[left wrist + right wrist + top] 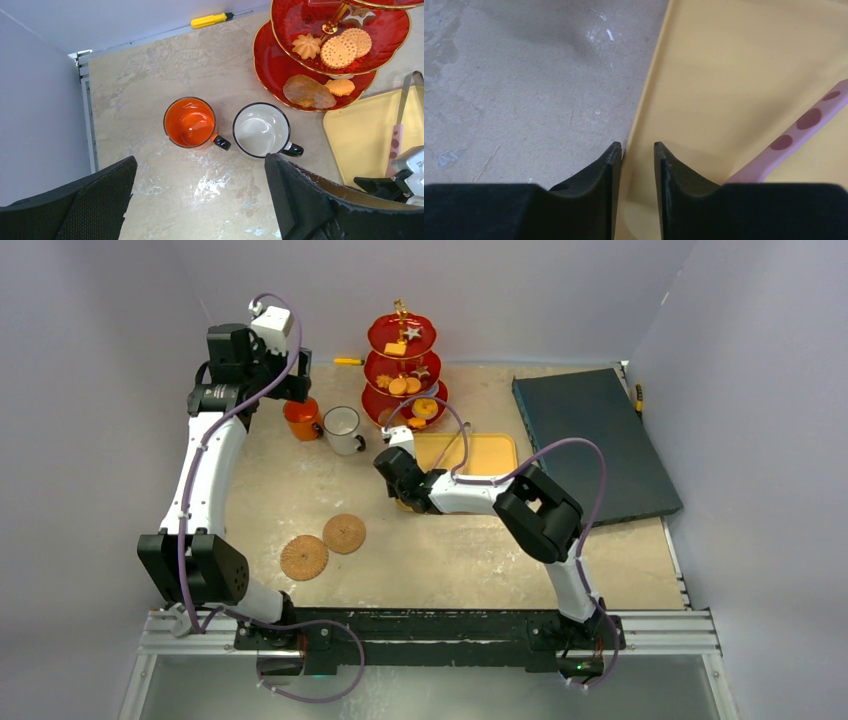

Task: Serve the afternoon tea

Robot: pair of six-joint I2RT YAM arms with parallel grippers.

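The red three-tier stand at the back holds pastries and biscuits on its tiers. An orange mug and a white mug stand side by side to its left. My left gripper hovers wide open above the two mugs, holding nothing. My right gripper is low at the left rim of the flat yellow tray. One finger is outside the rim and one inside, with a narrow gap still between them.
Metal tongs with a pink spotted handle lie in the yellow tray. Two round woven coasters sit near the front left. A dark board lies at the right. A yellow screwdriver rests by the back wall.
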